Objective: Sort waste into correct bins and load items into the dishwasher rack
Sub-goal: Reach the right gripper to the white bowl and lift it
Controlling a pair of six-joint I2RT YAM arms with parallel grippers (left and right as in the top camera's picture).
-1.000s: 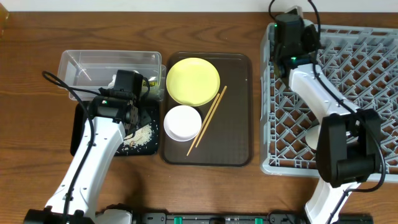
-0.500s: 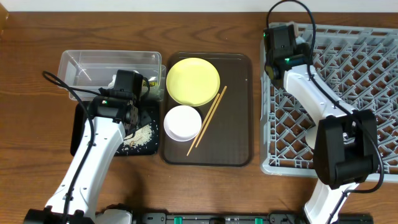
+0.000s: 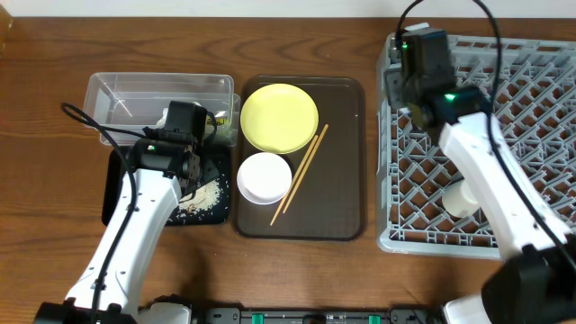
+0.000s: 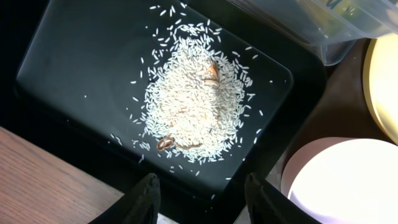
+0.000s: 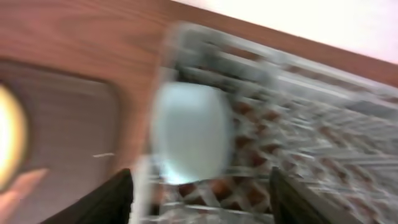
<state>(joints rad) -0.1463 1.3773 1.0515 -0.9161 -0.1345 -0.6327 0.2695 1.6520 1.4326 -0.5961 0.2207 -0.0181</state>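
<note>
- Your bench point(image 3: 54, 180) showed warm brown wood with a streaked grain.
- Near its middle, your serving tray point(image 3: 342, 207) was a plain dark brown.
- The plate point(image 3: 279, 117) was a flat pale yellow, the bowl point(image 3: 264, 177) plain white, and the chopsticks point(image 3: 300, 174) light tan wood.
- Toward the left edge, your tub point(image 3: 135, 90) was clear and colourless.
- The black tray point(image 4: 74, 62) beside it was a solid black.
- The food scraps point(image 4: 196, 109) were white grains, with a few orange-brown bits among them.
- At the right edge, your dishwasher rack point(image 3: 540, 108) was grey, and brown wood showed through its diagonal lattice floor.
- The cup point(image 5: 189, 130) looked pale bluish green, though your right wrist view was blurred.
</note>
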